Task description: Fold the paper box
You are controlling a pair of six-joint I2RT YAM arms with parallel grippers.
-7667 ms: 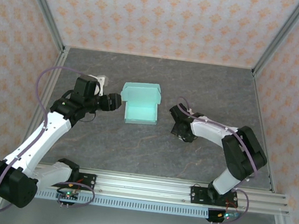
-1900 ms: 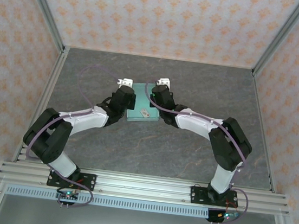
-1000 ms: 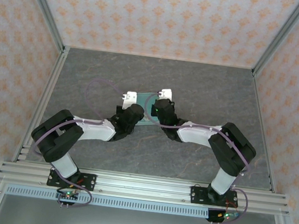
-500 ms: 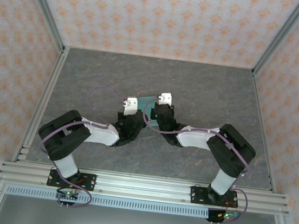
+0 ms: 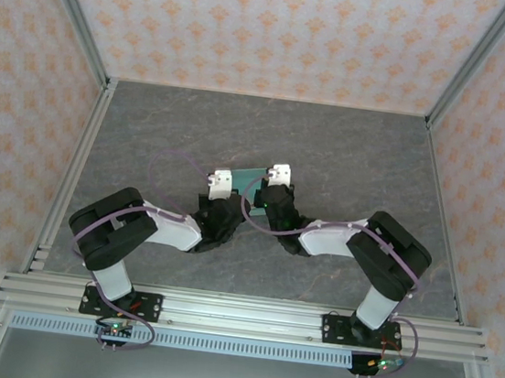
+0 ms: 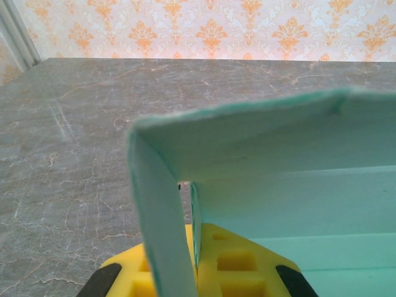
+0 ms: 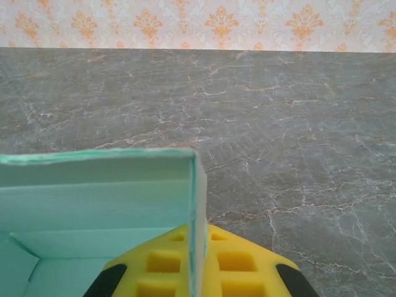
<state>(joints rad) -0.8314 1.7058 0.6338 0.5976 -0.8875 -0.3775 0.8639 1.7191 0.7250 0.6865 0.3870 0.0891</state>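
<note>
The paper box [image 6: 291, 154] is pale mint-green card, standing open with its walls up. My left gripper [image 6: 195, 250] is shut on the box's left side wall, yellow fingers [image 6: 238, 263] either side of the card. My right gripper [image 7: 197, 253] is shut on the box's right side wall [image 7: 197, 204], the open inside of the box [image 7: 93, 198] to its left. From above, the two grippers [image 5: 230, 197] [image 5: 268, 196] sit close together in the middle of the table. Just a strip of the box [image 5: 251, 174] shows between the wrists.
The grey marbled table [image 5: 349, 155] stretches beyond the box to the patterned back wall [image 5: 272, 25]. Metal posts [image 5: 75, 20] [image 5: 476, 60] mark the sides. Both arms are folded tightly in front of the rail [image 5: 237, 314] at the near edge.
Both grippers have drawn back toward the arm bases with the box still held between them. The wrists now cover more of the box from above.
</note>
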